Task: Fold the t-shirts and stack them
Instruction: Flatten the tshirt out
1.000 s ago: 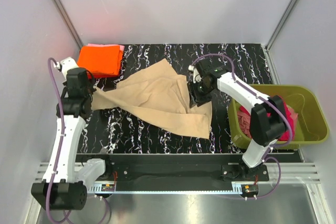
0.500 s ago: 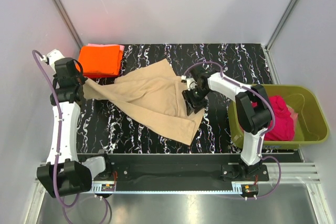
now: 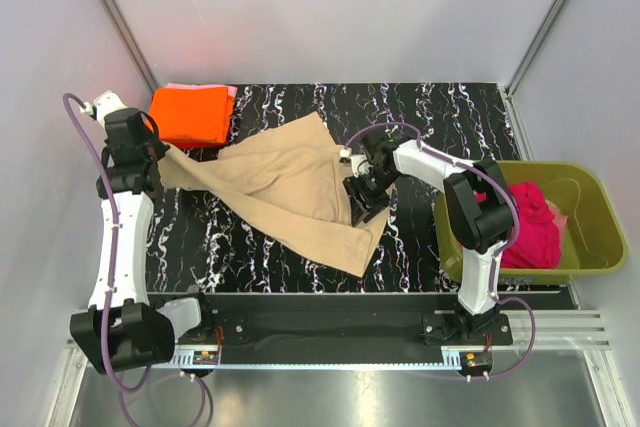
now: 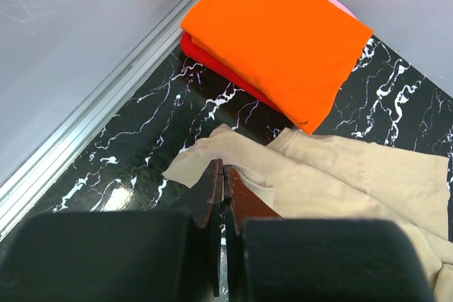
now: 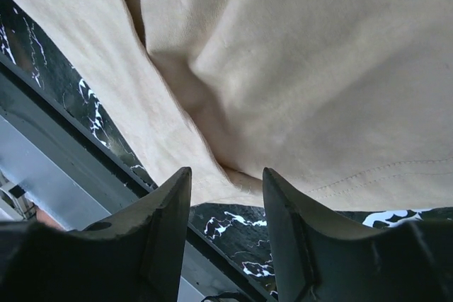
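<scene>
My left claw [image 4: 224, 171] is clenched on a corner of the tan t-shirt [image 3: 285, 187]. The pinch sits at the left edge of the table [image 3: 440, 117], just in front of the folded orange t-shirt [image 3: 190, 115] in the far left corner. From that pinch the cloth runs rightward in a narrow band and then spreads, its long axis slanting from the left edge toward the middle of the near edge. My right claw [image 5: 226, 175] is released, fingers apart with nothing caught between them that I can make out. It is poised low over the shirt's right-hand border, and in its wrist view the hem lies just past the fingertips. So the cloth lies to the left of the right claw, and this arm is plainly the nearer to the free side. I judge the next move needs a grip on that hem, opposite my left pinch, to draw the shirt flat. The magenta-red t-shirt [image 3: 530, 227] sits in the olive tub [image 3: 600, 237] by the right edge.
</scene>
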You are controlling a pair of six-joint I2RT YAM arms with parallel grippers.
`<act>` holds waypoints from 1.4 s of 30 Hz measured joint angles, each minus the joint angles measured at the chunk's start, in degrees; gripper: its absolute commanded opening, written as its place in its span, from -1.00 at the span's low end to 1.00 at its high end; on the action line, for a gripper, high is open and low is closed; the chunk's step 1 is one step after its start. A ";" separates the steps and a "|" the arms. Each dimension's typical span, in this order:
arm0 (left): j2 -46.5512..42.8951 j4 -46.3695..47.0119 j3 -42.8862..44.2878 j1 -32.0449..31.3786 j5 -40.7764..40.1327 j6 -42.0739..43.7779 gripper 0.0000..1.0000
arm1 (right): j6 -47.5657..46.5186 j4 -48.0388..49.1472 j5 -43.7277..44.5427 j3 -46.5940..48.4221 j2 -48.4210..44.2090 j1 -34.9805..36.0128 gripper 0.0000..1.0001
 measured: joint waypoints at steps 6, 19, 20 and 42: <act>0.52 0.07 0.00 0.00 0.35 0.00 -1.00 | -0.26 -0.09 -0.13 -1.25 0.48 0.00 0.08; 0.61 0.96 -1.05 0.00 1.01 -0.02 -1.00 | -0.90 1.18 -3.54 -1.79 1.92 0.00 -0.10; 0.63 1.01 -1.05 0.02 1.01 -0.02 -1.00 | -0.90 1.18 -3.56 -1.95 1.90 0.00 -0.10; 1.20 1.70 -1.62 0.00 2.29 -1.05 -1.00 | 0.44 -0.52 -3.06 -5.86 -2.62 0.00 -0.28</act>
